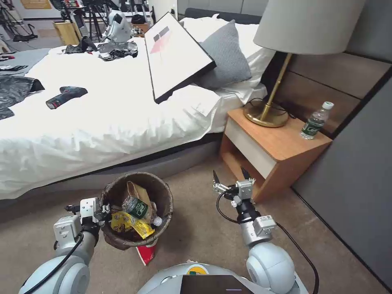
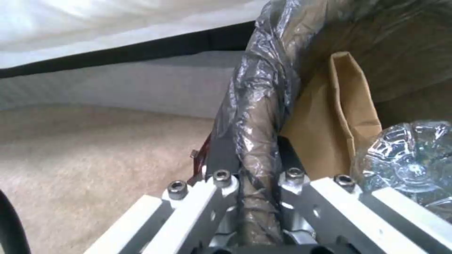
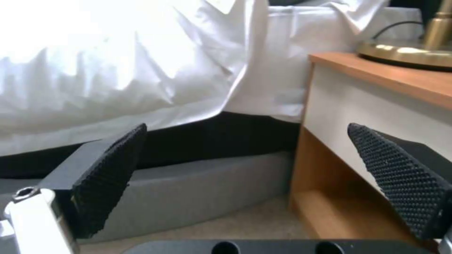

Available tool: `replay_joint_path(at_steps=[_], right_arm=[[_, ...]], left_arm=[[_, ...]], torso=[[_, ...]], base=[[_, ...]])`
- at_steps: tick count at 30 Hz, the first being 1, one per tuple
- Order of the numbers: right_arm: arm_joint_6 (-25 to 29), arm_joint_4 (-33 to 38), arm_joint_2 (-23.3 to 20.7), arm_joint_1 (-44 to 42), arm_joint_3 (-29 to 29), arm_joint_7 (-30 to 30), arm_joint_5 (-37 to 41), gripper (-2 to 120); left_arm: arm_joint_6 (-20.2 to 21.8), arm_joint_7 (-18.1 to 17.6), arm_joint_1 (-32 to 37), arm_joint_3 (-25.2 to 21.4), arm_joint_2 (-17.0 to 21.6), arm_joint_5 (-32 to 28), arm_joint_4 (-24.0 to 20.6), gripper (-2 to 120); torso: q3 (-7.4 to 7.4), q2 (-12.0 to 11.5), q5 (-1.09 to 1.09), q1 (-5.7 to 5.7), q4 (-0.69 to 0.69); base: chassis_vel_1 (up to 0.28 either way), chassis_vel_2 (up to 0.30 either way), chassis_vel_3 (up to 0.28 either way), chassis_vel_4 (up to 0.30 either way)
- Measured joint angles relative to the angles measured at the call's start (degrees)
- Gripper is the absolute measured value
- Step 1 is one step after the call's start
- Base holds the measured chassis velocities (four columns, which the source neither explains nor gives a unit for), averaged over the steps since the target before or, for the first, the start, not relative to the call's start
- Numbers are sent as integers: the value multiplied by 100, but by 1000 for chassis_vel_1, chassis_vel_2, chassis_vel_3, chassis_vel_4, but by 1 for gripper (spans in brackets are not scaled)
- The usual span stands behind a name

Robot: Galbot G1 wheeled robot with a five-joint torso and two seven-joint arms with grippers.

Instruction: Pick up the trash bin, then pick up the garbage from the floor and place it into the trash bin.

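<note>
I found the left gripper (image 1: 107, 212) with its jaws clamped on the bag-lined rim of the trash bin (image 1: 163, 196), which it held above the carpet beside the bed (image 1: 102, 122). Inside the bin I noted a brown paper bag (image 1: 139, 192), a plastic bottle (image 1: 139, 208) and a yellow wrapper (image 1: 128, 222). The right gripper (image 1: 231, 176) hung near the nightstand (image 1: 281, 143), jaws apart and holding nothing.

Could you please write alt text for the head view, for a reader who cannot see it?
The left pincer grips the rim of a trash bin holding a brown paper bag, bottle and yellow wrapper. The right pincer hangs open above the carpet, near a nightstand beside the bed.
</note>
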Motion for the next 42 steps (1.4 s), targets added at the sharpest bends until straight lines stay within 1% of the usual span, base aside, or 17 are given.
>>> replay_joint_path(at_steps=[42], right_arm=[[-16, -75, -48, 79, -3, 5, 31, 100]], left_arm=[[-13, -5, 20, -1, 5, -1, 0, 3]], torso=[[0, 0, -1, 0, 0]], base=[[69, 74, 68, 68]])
